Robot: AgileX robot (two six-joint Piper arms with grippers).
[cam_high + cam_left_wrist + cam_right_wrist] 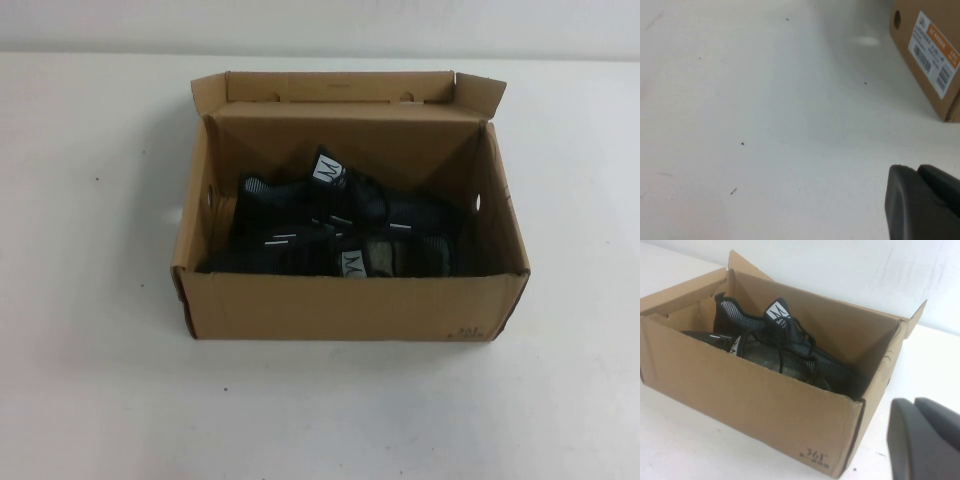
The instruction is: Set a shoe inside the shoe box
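Observation:
The brown cardboard shoe box [350, 305] stands open in the middle of the white table, its lid flap [340, 88] folded back at the far side. Two black mesh shoes lie inside it, one toward the back [300, 195] and one along the front wall [290, 255], each showing a white tongue tag. In the right wrist view the box [755, 405] and a shoe [790, 347] sit close ahead; my right gripper [914, 402] is shut and empty beside the box's corner. My left gripper [916, 169] is shut and empty over bare table, well away from the box's labelled end [902, 37]. Neither gripper appears in the high view.
White table [100, 380] surrounds the box on all sides, with a pale wall behind it. A white and orange barcode label [935, 60] is stuck on the box's end wall. Small dark specks dot the tabletop.

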